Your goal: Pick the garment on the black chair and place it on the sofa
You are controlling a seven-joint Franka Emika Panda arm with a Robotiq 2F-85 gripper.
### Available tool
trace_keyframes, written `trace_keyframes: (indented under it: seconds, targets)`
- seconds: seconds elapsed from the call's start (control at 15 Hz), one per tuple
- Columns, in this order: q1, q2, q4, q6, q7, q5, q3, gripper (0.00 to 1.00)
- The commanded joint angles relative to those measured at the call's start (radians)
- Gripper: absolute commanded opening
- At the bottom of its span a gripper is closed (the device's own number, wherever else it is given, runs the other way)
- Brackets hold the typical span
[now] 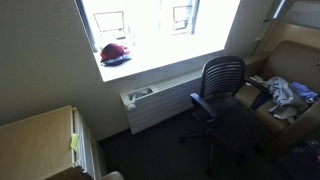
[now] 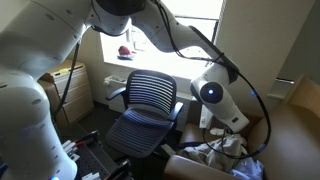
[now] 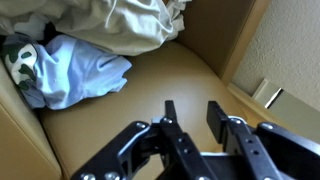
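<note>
The black mesh chair (image 1: 222, 95) stands by the window with a bare seat; it also shows in an exterior view (image 2: 148, 100). On the tan sofa (image 1: 300, 120) lies a pile of garments (image 1: 283, 92). In the wrist view a light blue garment (image 3: 75, 68) and a cream one (image 3: 130, 25) lie on the sofa seat (image 3: 150, 90). My gripper (image 3: 192, 115) hangs over the bare seat beside them, open and empty. In an exterior view it (image 2: 230, 130) is just above the pile (image 2: 215, 155).
A red item (image 1: 115, 53) lies on the window sill above a white radiator (image 1: 160, 100). A wooden cabinet (image 1: 40, 140) stands at the near left. The sofa's arm and a wall plate (image 3: 265, 95) are close to the gripper.
</note>
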Motion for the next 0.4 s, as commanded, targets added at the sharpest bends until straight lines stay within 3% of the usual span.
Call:
trace_keyframes:
  seconds: [0.0,0.07,0.27,0.33]
  targets:
    - [0.005,-0.069,-0.139,-0.100,0.039,-0.179,0.034,0.69]
    - [-0.049,-0.104,-0.167,-0.091,0.003,-0.229,0.111,0.76]
    - [-0.068,-0.155,-0.302,-0.127,-0.095,-0.277,0.196,0.98]
    - [-0.097,-0.087,-0.186,-0.050,-0.024,-0.267,0.208,0.79]
